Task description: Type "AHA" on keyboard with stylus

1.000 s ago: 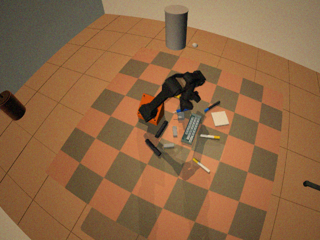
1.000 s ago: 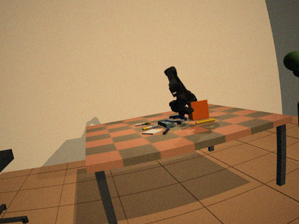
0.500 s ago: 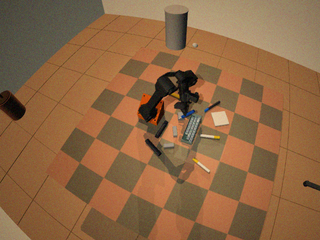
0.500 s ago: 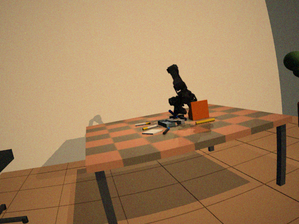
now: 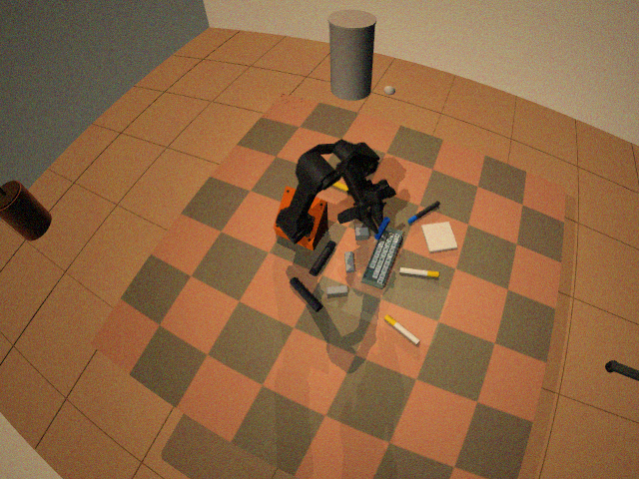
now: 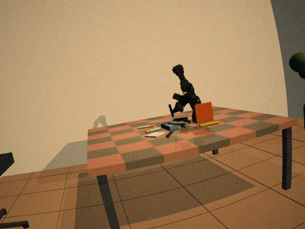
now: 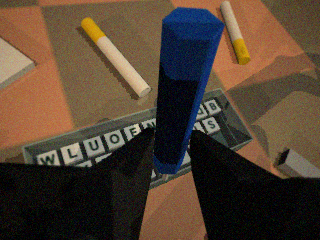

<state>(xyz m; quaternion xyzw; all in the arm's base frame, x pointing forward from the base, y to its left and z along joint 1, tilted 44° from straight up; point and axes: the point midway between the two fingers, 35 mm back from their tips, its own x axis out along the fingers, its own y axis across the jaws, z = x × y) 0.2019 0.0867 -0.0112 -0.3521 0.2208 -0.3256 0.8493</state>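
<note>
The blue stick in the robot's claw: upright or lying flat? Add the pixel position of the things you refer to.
Roughly upright, slightly tilted: the blue six-sided stylus (image 5: 382,228) (image 6: 171,110) (image 7: 184,75) stands steeply above the checkered tabletop (image 5: 258,329) (image 6: 142,155).

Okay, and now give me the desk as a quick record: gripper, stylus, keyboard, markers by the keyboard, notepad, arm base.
gripper: the gripper is closed on the blue stylus
blue stylus: the blue stylus is near upright, raised off the desk
keyboard: the keyboard lies flat on the desk
markers: two white-and-yellow ones, lying down
notepad: white, square, lying flat
arm base: orange
</note>
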